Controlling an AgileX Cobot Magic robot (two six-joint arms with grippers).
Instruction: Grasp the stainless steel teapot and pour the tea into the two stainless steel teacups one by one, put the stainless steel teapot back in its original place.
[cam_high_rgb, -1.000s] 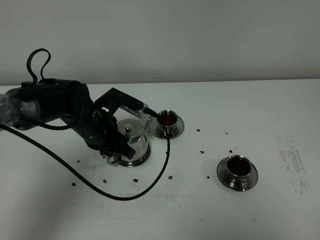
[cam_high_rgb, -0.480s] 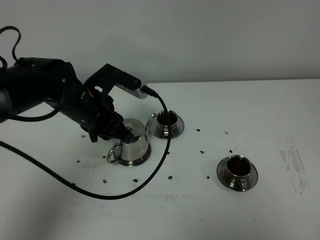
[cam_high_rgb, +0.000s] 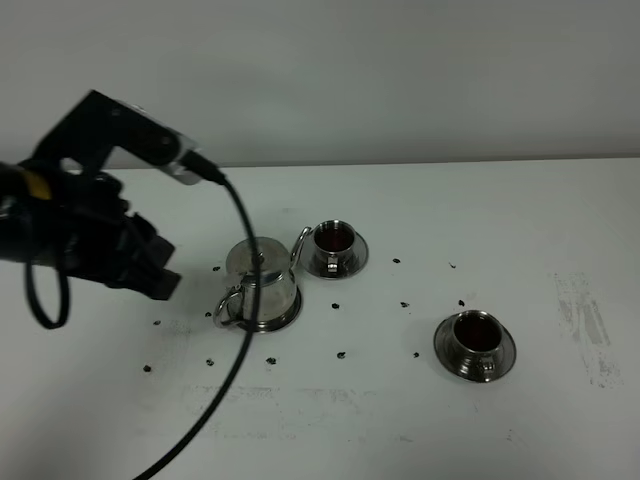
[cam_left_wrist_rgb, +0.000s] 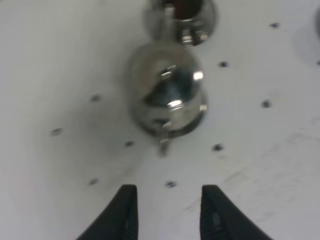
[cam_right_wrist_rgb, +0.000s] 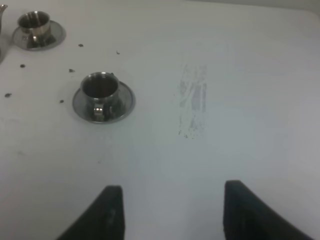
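Observation:
The stainless steel teapot (cam_high_rgb: 262, 285) stands upright on its round saucer (cam_high_rgb: 286, 320), with its spout toward the far teacup (cam_high_rgb: 333, 238). The second teacup (cam_high_rgb: 476, 333) sits on its saucer to the front right. Both cups hold dark tea. My left gripper (cam_high_rgb: 158, 272) is open and empty. It is apart from the teapot, to its left and above the table. In the left wrist view the gripper (cam_left_wrist_rgb: 169, 192) faces the teapot (cam_left_wrist_rgb: 167, 95) from its handle side. My right gripper (cam_right_wrist_rgb: 172, 189) is open and empty, and does not show in the high view. Both teacups (cam_right_wrist_rgb: 100, 90) (cam_right_wrist_rgb: 34, 22) lie ahead of it.
Small dark specks (cam_high_rgb: 340, 354) are scattered on the white table around the vessels. A black cable (cam_high_rgb: 236, 300) hangs from the left arm and crosses in front of the teapot. A grey scuff (cam_high_rgb: 585, 320) marks the table at the right.
My left gripper has moved away from the teapot and drawn back to the left and upward. The teapot stays on its saucer. The cups have not moved.

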